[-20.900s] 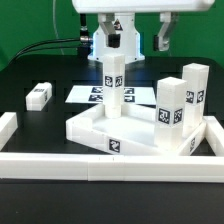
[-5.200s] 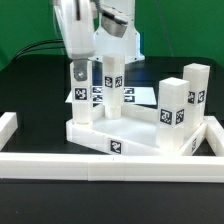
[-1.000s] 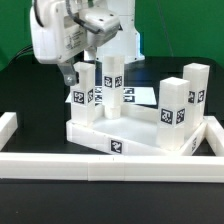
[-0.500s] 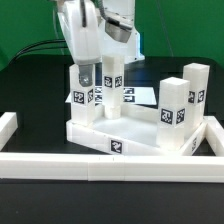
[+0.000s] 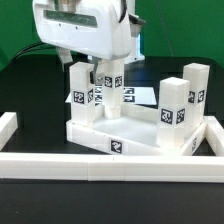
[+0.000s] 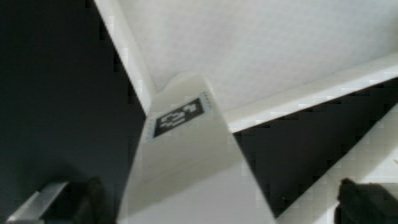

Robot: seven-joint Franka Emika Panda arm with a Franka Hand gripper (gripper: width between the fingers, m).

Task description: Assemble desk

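Note:
The white tray-like tabletop (image 5: 92, 136) lies upside down with a tag on its front edge. Four white tagged legs stand on it: one at the near left corner (image 5: 82, 98), one behind it (image 5: 113, 92), and two on the exterior view's right (image 5: 172, 106) (image 5: 196, 90). My gripper (image 5: 88, 68) hangs over the near left leg, with its fingers on either side of the leg's top. In the wrist view that leg (image 6: 187, 170) runs between the fingertips (image 6: 54, 203), with dark gaps on both sides. The gripper (image 6: 210, 205) is open.
Long white border rails run along the front (image 5: 110, 166), the left (image 5: 8, 124) and the right (image 5: 213, 136). The marker board (image 5: 138, 96) lies flat behind the tabletop. The table is black, with a green backdrop behind it.
The gripper has turned about the near left leg, so its broad side now faces the camera. The leg stands in the same corner, and the other legs have not moved.

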